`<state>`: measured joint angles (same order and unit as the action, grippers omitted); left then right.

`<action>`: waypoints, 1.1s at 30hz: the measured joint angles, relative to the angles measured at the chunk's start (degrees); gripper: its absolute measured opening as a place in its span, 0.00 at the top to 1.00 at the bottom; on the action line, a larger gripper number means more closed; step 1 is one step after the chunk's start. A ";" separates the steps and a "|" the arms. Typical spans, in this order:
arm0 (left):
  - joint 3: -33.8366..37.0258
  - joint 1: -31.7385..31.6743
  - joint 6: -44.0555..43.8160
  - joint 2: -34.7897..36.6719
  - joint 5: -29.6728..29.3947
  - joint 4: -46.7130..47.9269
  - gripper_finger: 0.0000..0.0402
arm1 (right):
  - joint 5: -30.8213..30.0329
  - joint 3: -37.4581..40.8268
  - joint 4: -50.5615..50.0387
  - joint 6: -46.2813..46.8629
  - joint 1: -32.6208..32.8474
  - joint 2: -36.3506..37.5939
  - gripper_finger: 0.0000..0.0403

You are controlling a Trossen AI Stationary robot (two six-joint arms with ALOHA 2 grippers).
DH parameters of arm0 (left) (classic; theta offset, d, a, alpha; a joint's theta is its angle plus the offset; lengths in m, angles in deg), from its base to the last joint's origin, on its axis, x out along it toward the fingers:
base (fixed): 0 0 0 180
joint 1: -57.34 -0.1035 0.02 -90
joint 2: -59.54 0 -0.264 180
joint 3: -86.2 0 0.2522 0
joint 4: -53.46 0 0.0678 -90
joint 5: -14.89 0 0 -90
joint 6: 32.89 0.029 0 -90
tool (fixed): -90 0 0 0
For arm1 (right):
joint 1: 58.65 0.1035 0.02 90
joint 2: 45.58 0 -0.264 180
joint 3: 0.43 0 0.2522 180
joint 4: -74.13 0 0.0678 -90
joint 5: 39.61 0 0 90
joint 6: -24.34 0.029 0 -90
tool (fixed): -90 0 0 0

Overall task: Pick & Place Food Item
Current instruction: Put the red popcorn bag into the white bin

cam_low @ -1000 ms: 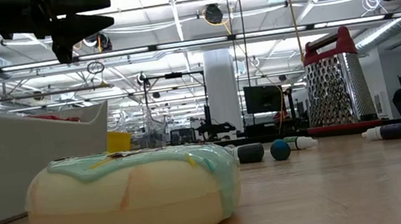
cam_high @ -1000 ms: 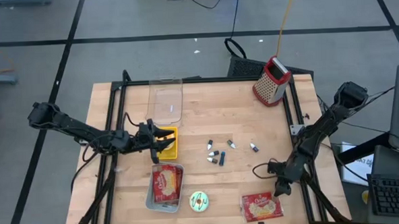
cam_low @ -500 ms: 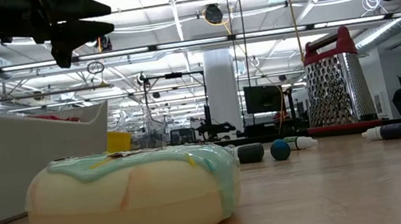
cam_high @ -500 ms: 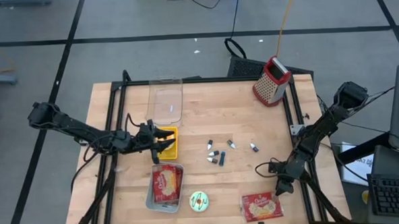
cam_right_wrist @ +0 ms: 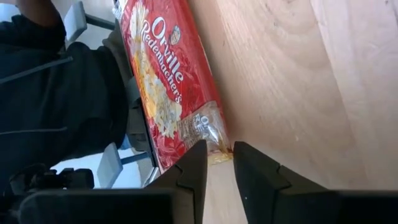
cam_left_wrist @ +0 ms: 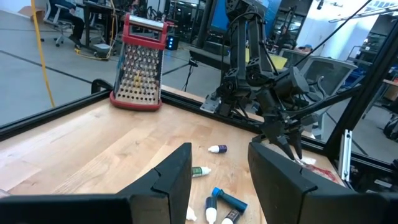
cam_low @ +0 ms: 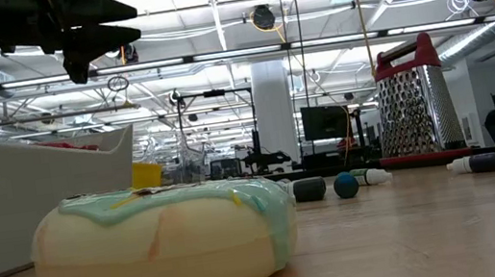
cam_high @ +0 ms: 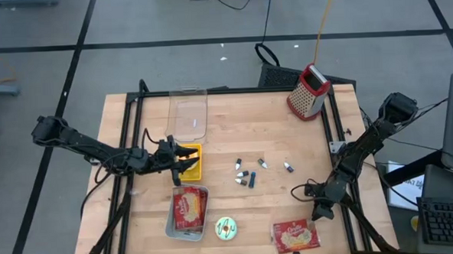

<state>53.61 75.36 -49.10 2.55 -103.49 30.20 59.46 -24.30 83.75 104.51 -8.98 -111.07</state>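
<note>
Red-framed box grater (cam_high: 308, 91) upright at far right corner; small capped markers (cam_high: 248, 173) scattered mid-table; clear lid (cam_high: 188, 113) far left.

Both arms matte black, slim jointed links, loose black cable loops near the wrists. Left gripper (cam_high: 188, 161) and right gripper (cam_high: 317, 214): blocky, flat-faced black fingers.

Right wrist view: the popcorn packet (cam_right_wrist: 165, 81) is cut off at the edge. Low view: the doughnut (cam_low: 165, 242) hides the surface behind it; the grey tray (cam_low: 5, 207) is cropped.
</note>
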 joint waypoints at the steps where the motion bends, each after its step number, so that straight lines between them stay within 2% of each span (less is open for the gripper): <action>1: 0.00 0.00 0.00 0.00 0.00 0.00 0.61 | -0.05 0.00 0.02 -0.07 0.00 0.00 0.83; 5: 0.00 0.00 -0.02 0.00 -0.02 -0.02 0.61 | -2.52 0.00 0.05 0.44 0.00 0.00 0.84; 8: 0.00 0.00 -0.02 0.00 -0.02 -0.02 0.61 | -3.41 0.00 0.14 0.27 -0.07 0.00 0.81; 17: 0.00 0.00 -0.04 0.00 -0.02 -0.04 0.61 | -4.77 -0.13 0.45 0.35 -0.09 -2.80 0.58; 22: 0.00 0.00 -0.04 0.00 -0.04 -0.07 0.61 | -4.68 -0.11 2.12 0.51 -0.09 -5.73 0.50; 26: 0.00 0.00 -0.06 0.00 -0.04 -0.07 0.61 | -3.75 -0.07 5.34 1.58 -0.10 -7.93 0.49; 33: 0.00 0.00 -0.06 0.00 -0.04 -0.11 0.61 | 1.42 -0.02 9.63 1.48 -0.11 -9.66 0.53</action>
<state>53.61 75.36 -49.16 2.55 -103.53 30.09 60.89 -24.32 93.38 105.99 -9.09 -120.73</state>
